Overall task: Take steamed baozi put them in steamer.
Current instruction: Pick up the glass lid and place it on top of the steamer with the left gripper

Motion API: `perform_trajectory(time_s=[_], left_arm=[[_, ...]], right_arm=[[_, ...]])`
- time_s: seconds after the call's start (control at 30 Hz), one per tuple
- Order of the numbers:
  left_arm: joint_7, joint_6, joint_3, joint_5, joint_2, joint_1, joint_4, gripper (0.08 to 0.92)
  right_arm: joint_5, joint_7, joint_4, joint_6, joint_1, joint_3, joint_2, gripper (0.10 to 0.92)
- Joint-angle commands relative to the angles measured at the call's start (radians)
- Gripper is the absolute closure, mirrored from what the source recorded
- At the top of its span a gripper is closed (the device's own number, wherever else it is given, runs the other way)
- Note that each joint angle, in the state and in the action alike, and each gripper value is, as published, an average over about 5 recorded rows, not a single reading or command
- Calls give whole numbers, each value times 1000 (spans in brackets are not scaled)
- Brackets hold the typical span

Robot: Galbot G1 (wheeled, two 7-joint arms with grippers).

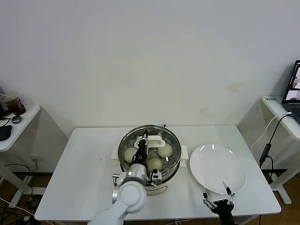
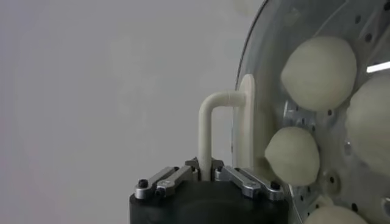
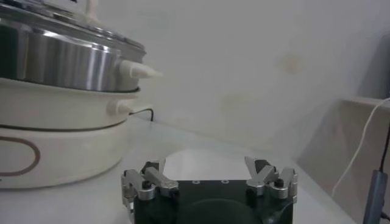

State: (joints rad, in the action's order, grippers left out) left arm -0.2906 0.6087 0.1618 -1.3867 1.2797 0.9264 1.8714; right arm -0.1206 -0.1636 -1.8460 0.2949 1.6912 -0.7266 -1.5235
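Observation:
The steamer (image 1: 123, 165) stands mid-table with the glass lid (image 1: 161, 135) on it. Several cream-white baozi (image 1: 165, 150) lie inside on the perforated tray, seen through the glass. My left gripper (image 1: 142, 143) is over the lid, shut on its white handle (image 2: 207, 128). In the left wrist view my left gripper (image 2: 206, 173) clamps the handle's post, with baozi (image 2: 319, 72) behind the glass. My right gripper (image 1: 218, 197) is open and empty at the table's front right, beside the white plate (image 1: 218, 168). The right wrist view shows my right gripper (image 3: 210, 173) and the steamer's side (image 3: 61, 61).
The plate is bare and lies right of the steamer; its edge shows in the right wrist view (image 3: 201, 159). Side tables stand at far left (image 1: 18, 122) and far right (image 1: 281, 110), the right one with a laptop. A cable (image 1: 269, 140) hangs at the right.

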Motion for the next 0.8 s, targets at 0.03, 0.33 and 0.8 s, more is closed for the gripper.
perform_trajectory(time_s=[0.03, 0.33, 0.8], left_arm=[[2, 3, 2, -23, 29, 8, -19, 826], [7, 0, -22, -19, 22, 29, -11, 826], [45, 0, -28, 34, 35, 52, -5, 826]], right_arm=[[-2, 0, -1, 1, 1, 2, 2, 203], [-3, -2, -1, -1, 4, 6, 4, 203], [-6, -3, -2, 2, 11, 11, 1, 203]])
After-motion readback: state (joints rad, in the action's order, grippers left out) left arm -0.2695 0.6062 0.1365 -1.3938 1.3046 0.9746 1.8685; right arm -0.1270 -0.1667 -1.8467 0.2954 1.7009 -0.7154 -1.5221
